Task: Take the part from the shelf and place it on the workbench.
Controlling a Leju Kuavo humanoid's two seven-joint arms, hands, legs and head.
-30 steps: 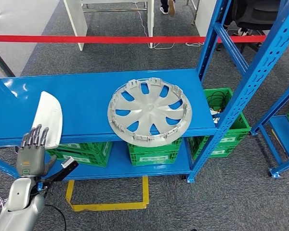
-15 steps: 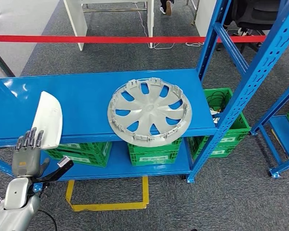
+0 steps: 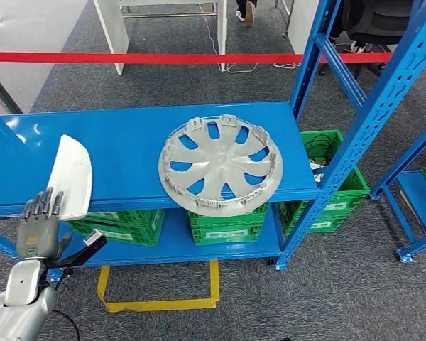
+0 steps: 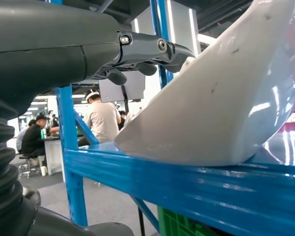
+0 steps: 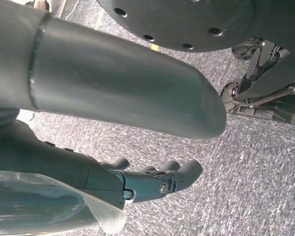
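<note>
A white curved part [image 3: 72, 176] lies at the left front of the blue shelf [image 3: 125, 145], its end jutting over the edge. A silver hubcap [image 3: 220, 165] rests on the shelf's right half. My left hand [image 3: 38, 229] is raised before the shelf's front edge, fingers straight and apart, its tips just at the white part's near end and holding nothing. In the left wrist view the dark fingers [image 4: 149, 49] reach over the white part [image 4: 220, 98] above the blue shelf edge [image 4: 175, 182], without closing on it. My right hand [image 5: 157, 179] hangs over the grey floor, empty, fingers loosely extended.
Green crates [image 3: 227, 226] sit on the lower shelf level. Blue uprights [image 3: 361, 135] stand at the right, and a red barrier tape [image 3: 146, 57] runs behind the shelf. A yellow square [image 3: 157, 302] marks the floor. People sit at a desk [image 4: 38, 137] far behind.
My left hand has sunk a little and drifted left, its fingertips slipping from over the white part's near end down to its edge. The parts have not moved.
</note>
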